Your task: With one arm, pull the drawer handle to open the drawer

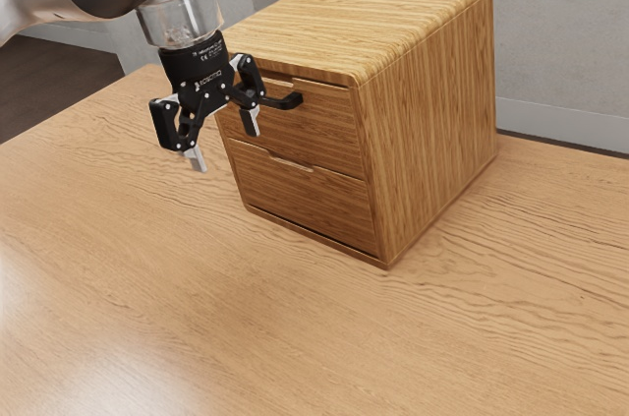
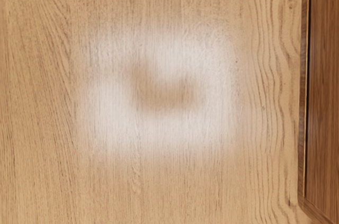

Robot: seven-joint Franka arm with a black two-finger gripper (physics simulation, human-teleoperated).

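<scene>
**A:** Where is the drawer handle?

**B:** The black drawer handle (image 1: 283, 99) sticks out of the upper drawer (image 1: 310, 131) of the wooden cabinet (image 1: 423, 91). The cabinet stands on the bench (image 1: 295, 337), at about one o'clock from the exterior view's centre.

**A:** And the gripper?

**B:** The gripper (image 1: 225, 139) hangs in front of that drawer with its fingers spread, pointing down, and nothing between them. The handle lies at two o'clock from its fingertips, just beside the nearer finger. I cannot tell whether they touch.

**A:** Is the drawer out?

**B:** No, its front looks pushed in.

Plain furnished room, wooden table (image 1: 295, 337), small drawer cabinet (image 1: 413, 91), grey wall (image 1: 560, 23), pale skirting board (image 1: 565, 126), dark floor (image 1: 49, 82)
</scene>
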